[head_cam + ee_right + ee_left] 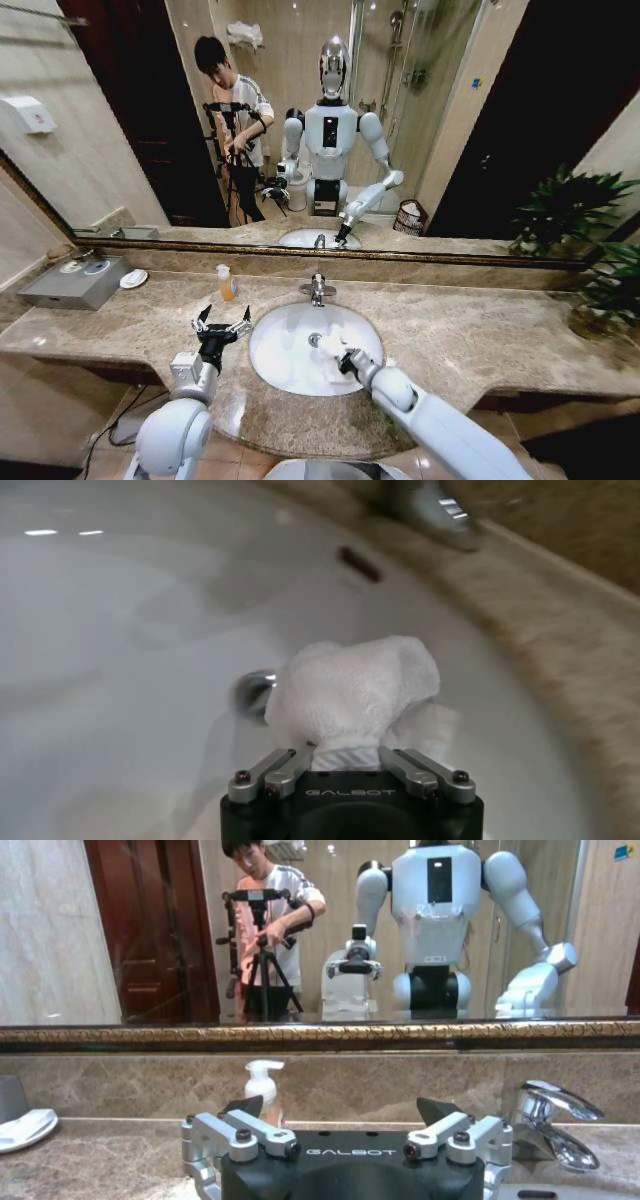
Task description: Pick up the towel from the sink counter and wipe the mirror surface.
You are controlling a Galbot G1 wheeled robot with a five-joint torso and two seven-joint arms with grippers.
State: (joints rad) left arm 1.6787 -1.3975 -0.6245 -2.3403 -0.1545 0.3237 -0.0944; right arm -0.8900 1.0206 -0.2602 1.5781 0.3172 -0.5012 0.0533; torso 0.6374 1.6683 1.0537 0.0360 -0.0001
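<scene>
— White terry, the towel (355, 694): where is it held?
— Over the basin (285, 350), pinched in the right gripper (345, 754), bunched forward for wiping.
— And the left gripper (221, 326)?
— Spread wide above the sink counter (470, 330), kept aside.

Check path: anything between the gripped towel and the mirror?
Yes. The right gripper holds the towel over the basin; the chrome faucet stands at the basin's back edge, between it and the mirror.
</scene>
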